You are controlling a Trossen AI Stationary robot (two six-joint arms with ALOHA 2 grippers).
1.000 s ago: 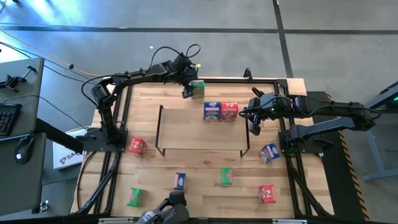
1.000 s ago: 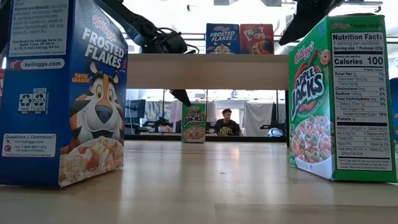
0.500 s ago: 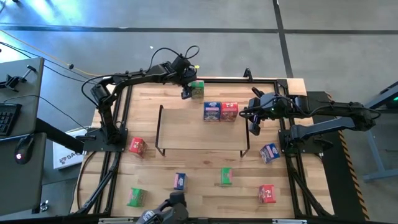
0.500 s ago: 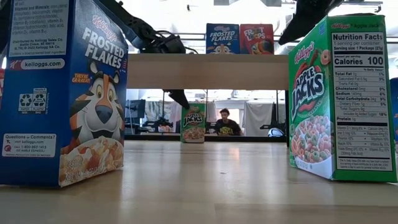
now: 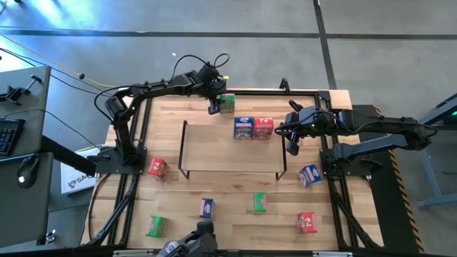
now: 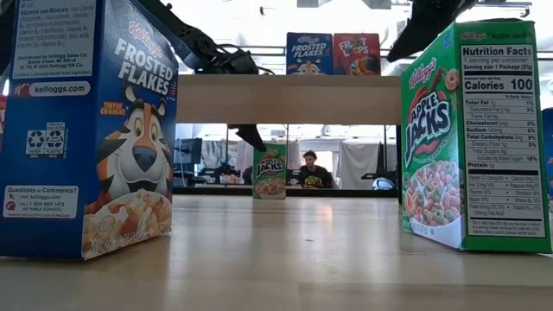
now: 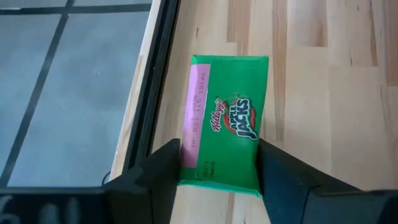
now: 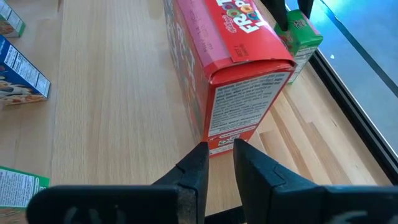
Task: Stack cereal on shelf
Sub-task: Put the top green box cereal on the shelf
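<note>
My left gripper (image 7: 219,165) is at the table's far edge, shut on a green cereal box (image 5: 227,102) that stands on the table (image 6: 270,171). A blue box (image 5: 243,127) and a red box (image 5: 263,127) stand side by side on the shelf (image 5: 214,150), toward its right end. My right gripper (image 8: 219,152) hovers slightly open at the shelf's right end (image 5: 293,145), just short of the red box (image 8: 230,62) and apart from it. Several more boxes sit on the table in front of the shelf. My left gripper pinches the green box between its two fingers (image 7: 163,171) at one end of its top (image 7: 217,149), one finger on each long side. The fingers come from above, pointing down, across the box's short width. The box stands upright with its bottom on the table.
On the table lie or stand a red box (image 5: 158,168), green (image 5: 155,225), blue (image 5: 207,207), green (image 5: 259,202), red (image 5: 306,222) and blue (image 5: 309,174). A black frame (image 5: 314,94) rims the table. A person (image 6: 313,170) sits in the room beyond.
</note>
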